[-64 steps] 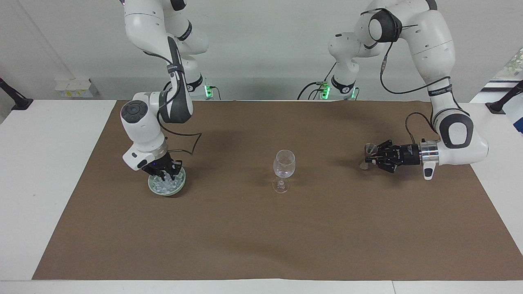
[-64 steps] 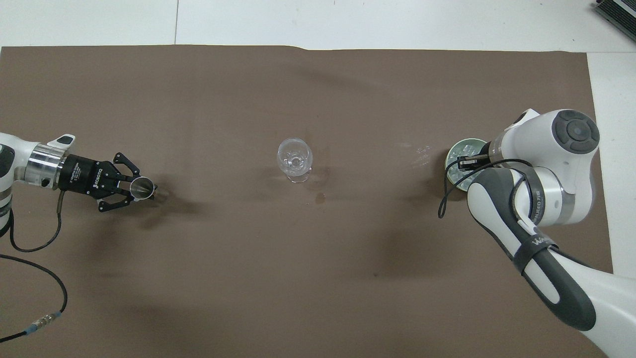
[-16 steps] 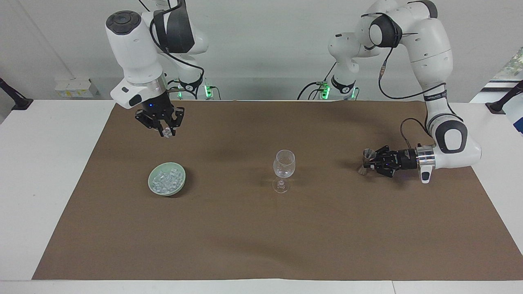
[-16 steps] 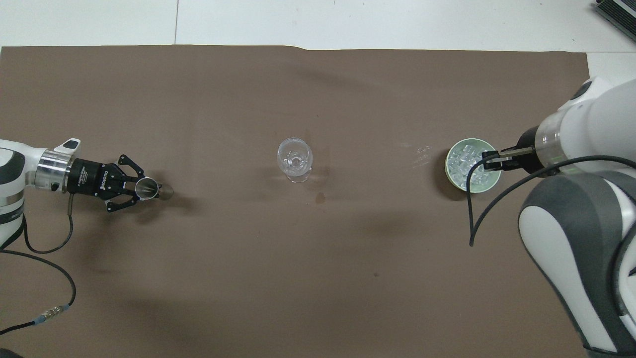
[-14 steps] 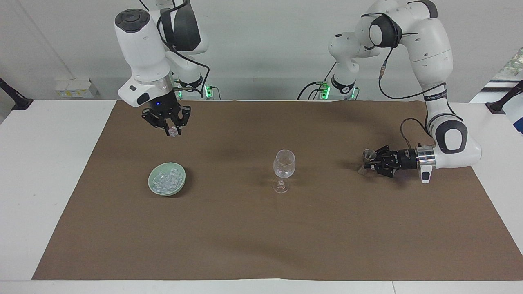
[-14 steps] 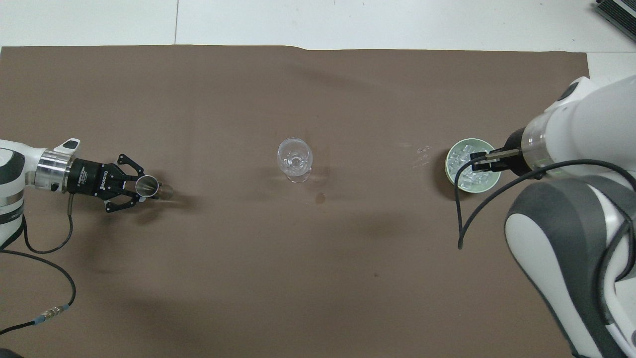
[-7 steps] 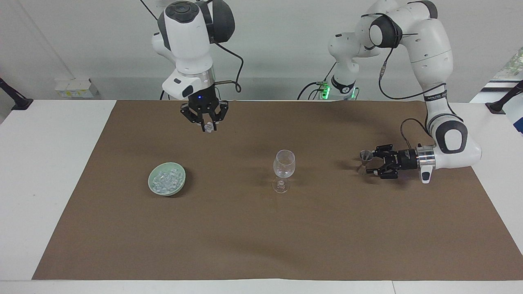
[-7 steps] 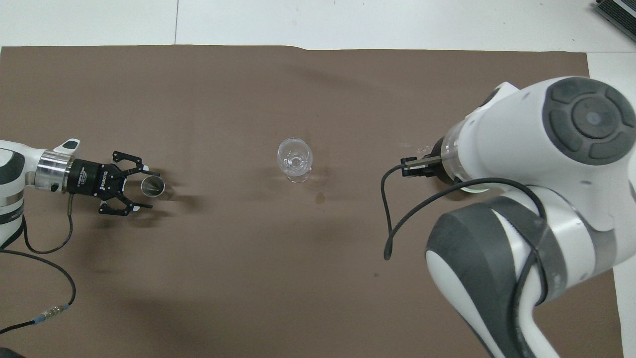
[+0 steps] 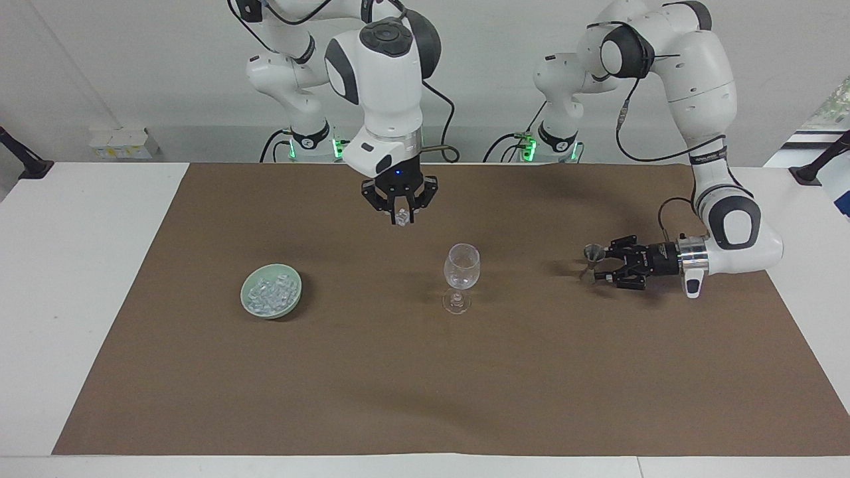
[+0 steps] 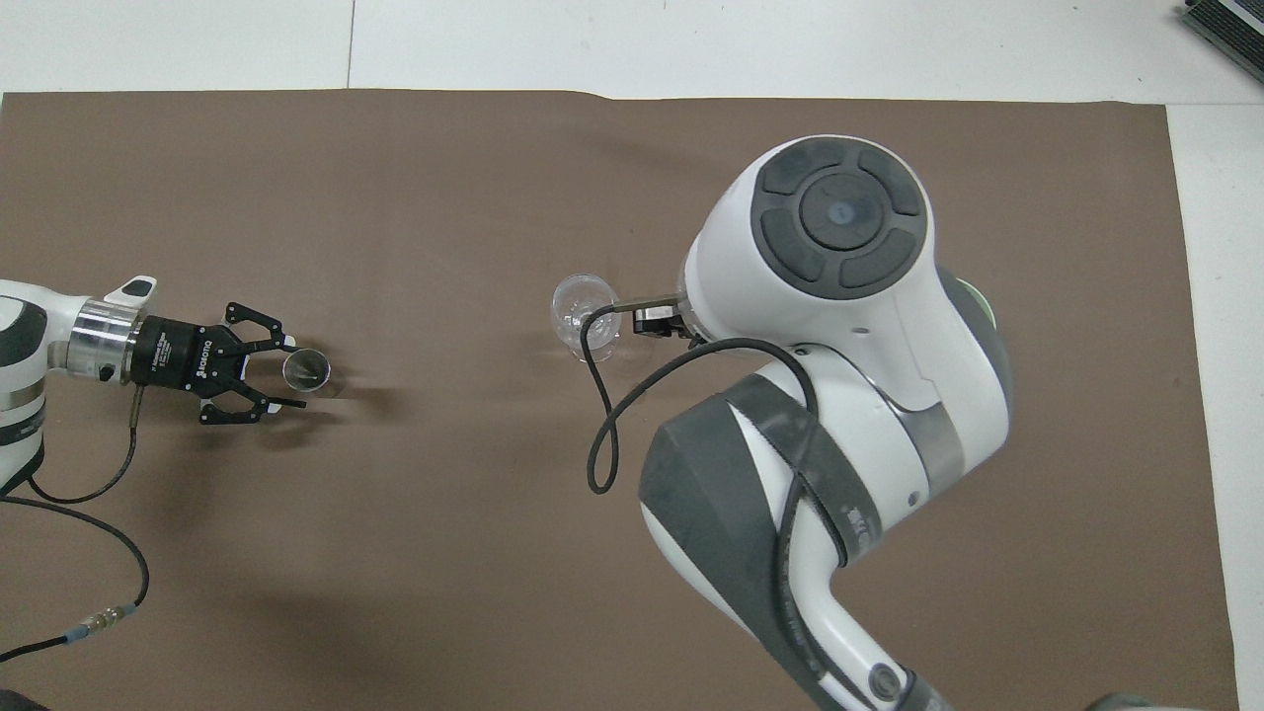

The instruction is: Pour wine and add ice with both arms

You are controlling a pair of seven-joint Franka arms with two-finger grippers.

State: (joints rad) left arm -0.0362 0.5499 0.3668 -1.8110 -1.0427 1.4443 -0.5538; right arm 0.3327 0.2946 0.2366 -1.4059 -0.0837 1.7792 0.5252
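Observation:
A clear wine glass (image 9: 461, 265) stands mid-mat; it also shows in the overhead view (image 10: 585, 314). My right gripper (image 9: 400, 214) is up in the air over the mat beside the glass, toward the right arm's end, shut on a small whitish ice chunk (image 9: 401, 216). More ice (image 9: 269, 292) lies in a pale green bowl (image 9: 272, 314). My left gripper (image 9: 599, 263) is low at the left arm's end, open around a small metal measuring cup (image 9: 591, 255) that stands on the mat. The overhead view shows this gripper (image 10: 287, 374) and the cup (image 10: 306, 367).
A brown mat (image 9: 425, 385) covers the white table (image 9: 66, 265). In the overhead view my right arm's wrist (image 10: 839, 237) hides the bowl and its own fingers. A black cable (image 10: 602, 415) loops from it beside the glass.
My right gripper lifted an ice chunk out of the bowl and carried it toward the wine glass. My left gripper opened and let go of the metal cup.

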